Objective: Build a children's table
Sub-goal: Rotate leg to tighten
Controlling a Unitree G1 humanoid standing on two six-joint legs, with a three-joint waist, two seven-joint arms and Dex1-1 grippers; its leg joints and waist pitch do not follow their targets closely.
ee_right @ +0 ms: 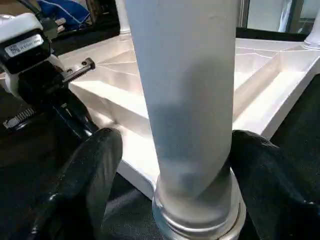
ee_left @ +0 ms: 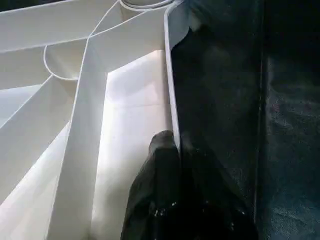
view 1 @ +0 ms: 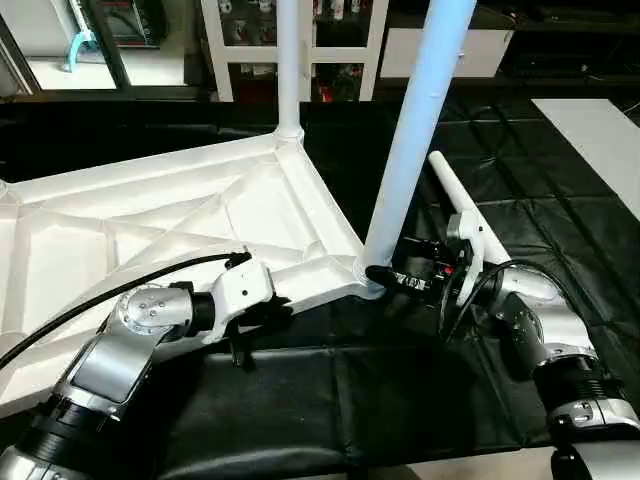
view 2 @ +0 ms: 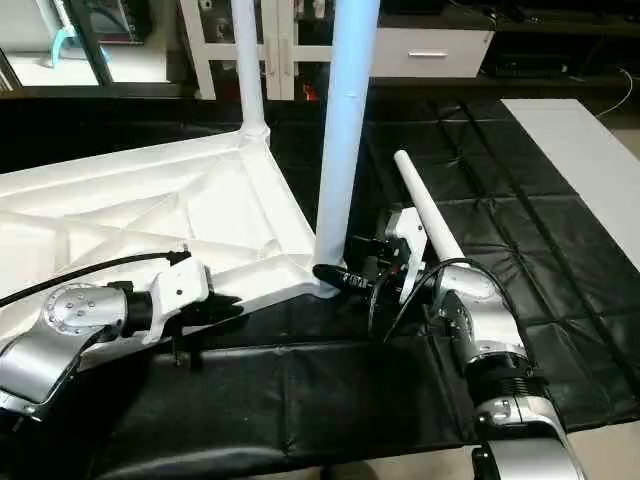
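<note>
The children's table top (view 1: 170,215) lies upside down on the black mat, its ribbed underside facing up. One white leg (view 1: 288,70) stands in the far corner socket. A second leg (view 1: 420,130) stands upright in the near corner socket (ee_right: 197,220). My right gripper (view 1: 385,278) is open around the base of that leg, with a finger (ee_right: 95,170) on each side and a gap showing. A third leg (view 1: 462,200) lies on the mat behind my right wrist. My left gripper (ee_left: 172,140) is shut on the top's thin near rim (ee_left: 170,90), left of that socket.
A white glass-door cabinet (view 1: 350,40) stands at the back. A white board (view 1: 600,140) lies on the mat at the far right. A black cable (view 1: 100,300) arches over my left forearm. Black mat (view 1: 400,400) covers the floor in front.
</note>
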